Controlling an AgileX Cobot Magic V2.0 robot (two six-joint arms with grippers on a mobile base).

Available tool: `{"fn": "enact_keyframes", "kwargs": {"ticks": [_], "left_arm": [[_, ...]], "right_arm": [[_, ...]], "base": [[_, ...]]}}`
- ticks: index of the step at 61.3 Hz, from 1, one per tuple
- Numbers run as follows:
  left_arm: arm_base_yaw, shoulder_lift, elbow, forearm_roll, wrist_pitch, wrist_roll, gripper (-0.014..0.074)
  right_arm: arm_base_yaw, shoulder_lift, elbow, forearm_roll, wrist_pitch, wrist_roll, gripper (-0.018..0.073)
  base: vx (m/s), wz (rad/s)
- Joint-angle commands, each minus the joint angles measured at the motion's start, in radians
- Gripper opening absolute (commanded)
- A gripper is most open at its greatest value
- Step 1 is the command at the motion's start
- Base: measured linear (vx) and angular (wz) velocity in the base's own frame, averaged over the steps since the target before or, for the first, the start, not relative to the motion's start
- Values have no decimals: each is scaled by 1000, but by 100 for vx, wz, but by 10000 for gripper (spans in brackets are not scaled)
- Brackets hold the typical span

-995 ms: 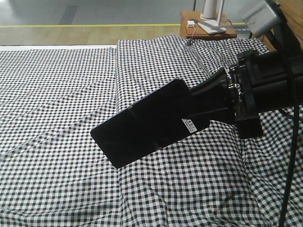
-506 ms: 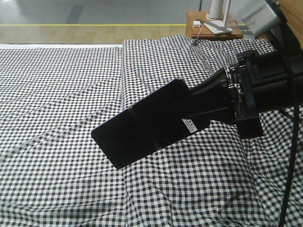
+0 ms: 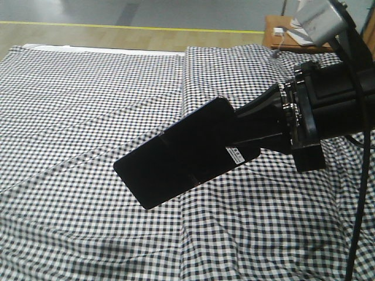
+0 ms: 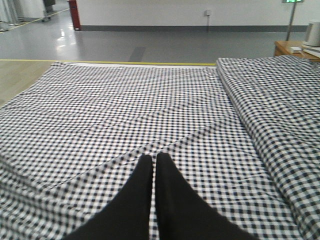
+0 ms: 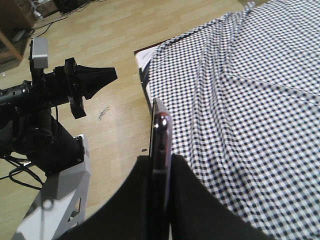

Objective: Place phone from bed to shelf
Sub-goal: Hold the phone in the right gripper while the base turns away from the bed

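Right gripper (image 5: 160,165) pinches one short end of the thin glossy black smartphone (image 3: 170,158), aloft above the black-and-white gingham bed (image 3: 88,88), stiff, light, probably slippery, so a flat-face grip suits, left gripper (image 4: 154,167) closed on nothing.

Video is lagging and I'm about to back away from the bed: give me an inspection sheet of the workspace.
Surface: bed, wrinkled gingham bedding.
Job's things: phone held above the bedding, tilted; shelf not seen.
Clutter: small items on the bedside table.
Grippers: right gripper shut on the phone; left gripper shut, empty.
Cables: black cable hanging beside the right arm.
Surroundings: wooden floor by the bed, grey floor beyond.
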Motion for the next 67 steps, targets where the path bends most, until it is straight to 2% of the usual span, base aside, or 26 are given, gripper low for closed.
{"fn": "enact_keyframes", "kwargs": {"ticks": [1,67], "left_arm": [[-5,-7,3,-9,-68,-4,1],[-5,-7,3,-9,-68,-4,1]], "right_arm": [[0,-28,-28,86,54,0,-1],[0,-28,-28,86,54,0,-1]], "base": [[-8,30],[-11,43]]}}
